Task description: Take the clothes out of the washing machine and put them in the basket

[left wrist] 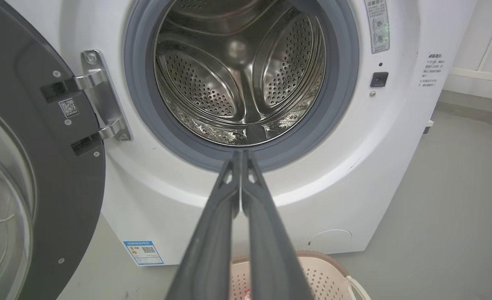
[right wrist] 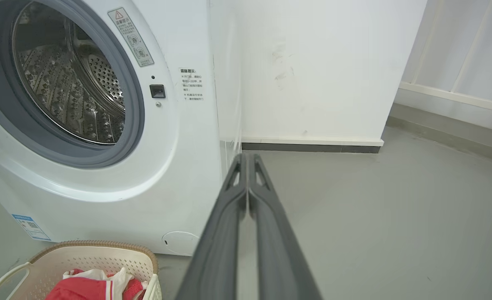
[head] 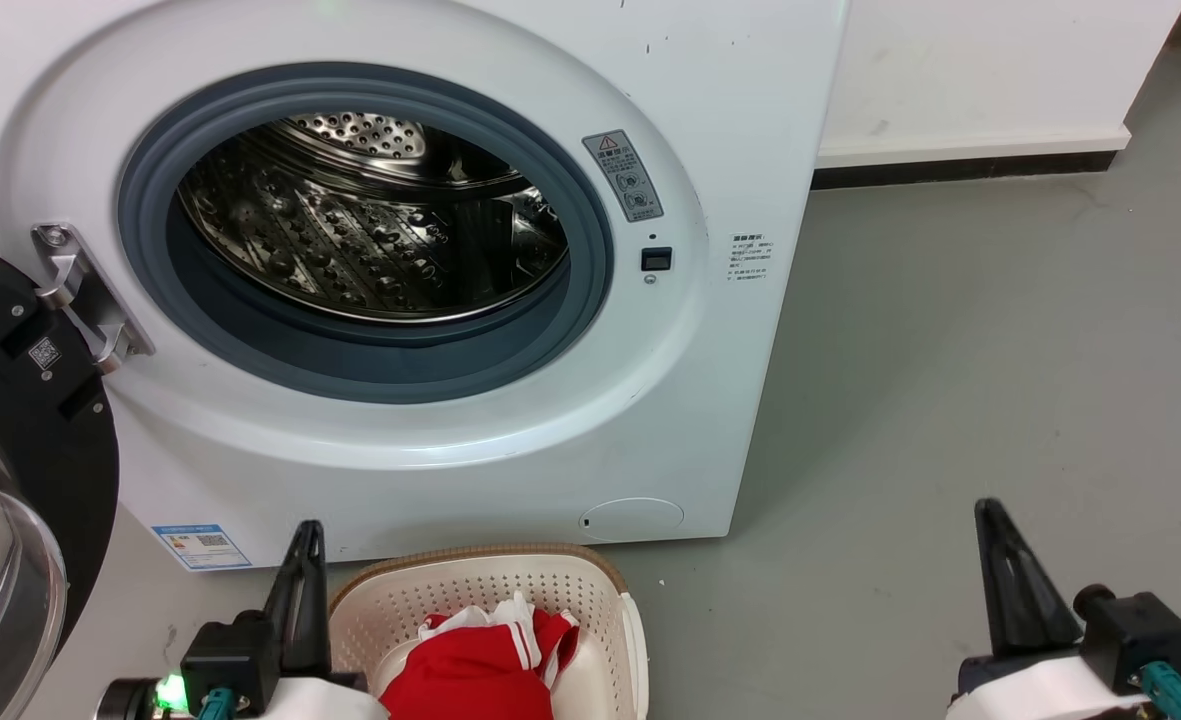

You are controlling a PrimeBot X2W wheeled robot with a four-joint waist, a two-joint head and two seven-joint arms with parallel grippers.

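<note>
The white washing machine (head: 430, 430) stands with its door swung open, and no fabric shows in its steel drum (head: 370, 215). Red clothes (head: 475, 665) with white trim lie in the cream basket (head: 420, 590) on the floor in front of the machine; the clothes (right wrist: 91, 287) and basket (right wrist: 83, 258) also appear low in the right wrist view. My left gripper (head: 305, 535) is shut and empty just left of the basket, its fingers (left wrist: 241, 158) pressed together and pointing at the porthole. My right gripper (head: 985, 510) is shut and empty over bare floor at the right.
The open black-framed glass door (head: 10, 480) hangs at the far left on its metal hinge (head: 80, 290). A white wall (head: 980, 70) with a dark skirting runs behind the machine's right side. Grey floor (head: 1000, 350) stretches to the right.
</note>
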